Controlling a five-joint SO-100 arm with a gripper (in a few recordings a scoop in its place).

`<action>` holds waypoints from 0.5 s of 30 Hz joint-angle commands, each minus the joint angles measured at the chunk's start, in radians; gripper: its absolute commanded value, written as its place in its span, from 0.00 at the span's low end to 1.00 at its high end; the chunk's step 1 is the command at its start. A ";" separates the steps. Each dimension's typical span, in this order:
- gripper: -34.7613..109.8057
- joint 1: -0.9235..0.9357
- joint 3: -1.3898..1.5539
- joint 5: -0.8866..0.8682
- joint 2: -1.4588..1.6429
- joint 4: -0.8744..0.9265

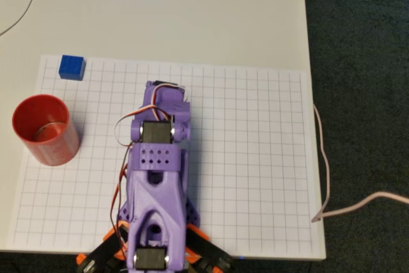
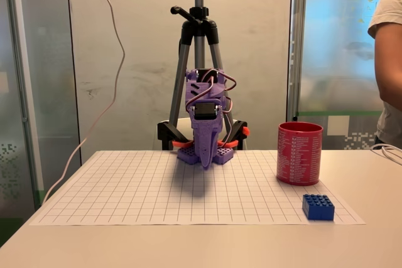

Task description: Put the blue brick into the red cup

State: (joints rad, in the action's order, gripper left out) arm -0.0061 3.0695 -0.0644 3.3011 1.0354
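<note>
White gridded paper (image 2: 157, 192) is covering the desk (image 2: 188, 243) you are working on. In the fixed view, nearest you at the right is sitting the blue brick (image 2: 318, 206), apart from the red cup (image 2: 299, 153) just behind it. It is looking light, rigid and slick; I'd suggest pinching its flat sides. Farther back, the claw (image 2: 206, 160) is pointing down mid-sheet, holding nothing; you cannot tell its opening.
</note>
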 commanded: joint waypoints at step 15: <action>0.24 -0.029 -0.002 0.003 0.000 -0.009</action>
State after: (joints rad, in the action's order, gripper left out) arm -0.0322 3.0695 -0.0522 3.3011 1.0262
